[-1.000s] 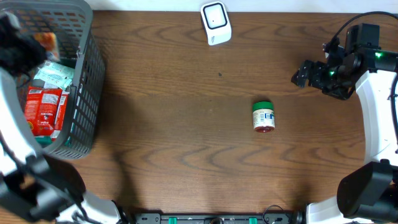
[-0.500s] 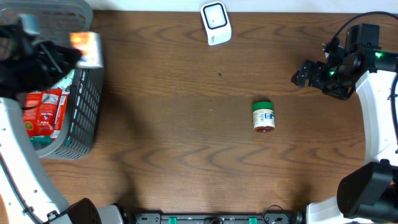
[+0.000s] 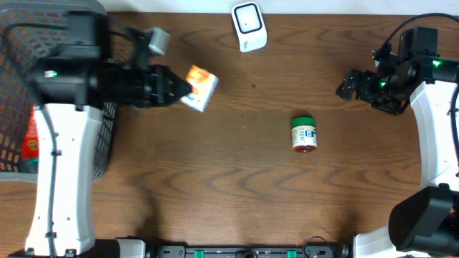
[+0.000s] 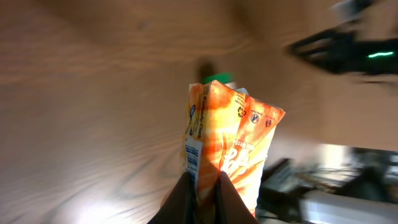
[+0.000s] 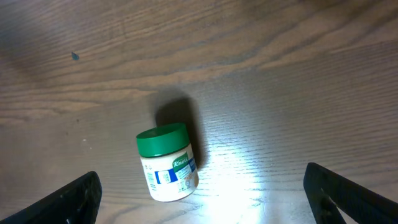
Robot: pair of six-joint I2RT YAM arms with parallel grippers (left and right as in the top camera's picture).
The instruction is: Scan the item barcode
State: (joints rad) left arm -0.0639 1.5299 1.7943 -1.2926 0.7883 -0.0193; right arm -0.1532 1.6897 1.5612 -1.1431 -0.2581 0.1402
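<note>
My left gripper [image 3: 183, 91] is shut on an orange and white snack packet [image 3: 199, 87], held in the air above the table's left-middle. In the left wrist view the packet [image 4: 233, 140] stands upright with its lower edge pinched between the dark fingers [image 4: 183, 194]. A barcode can be made out on its left side. The white scanner [image 3: 248, 26] lies at the table's far edge, up and to the right of the packet. My right gripper [image 3: 346, 86] hovers at the right, open with nothing between its fingers [image 5: 81, 196].
A small jar with a green lid [image 3: 304, 134] lies on its side on the table's right-middle, below my right gripper [image 5: 202, 191]. A grey mesh basket [image 3: 14, 86] holding a red packet [image 3: 29, 140] stands at the left edge, partly behind my left arm.
My left arm has lifted the orange packet out of the basket and swung it right, over the table. The right arm and the jar have not moved.
</note>
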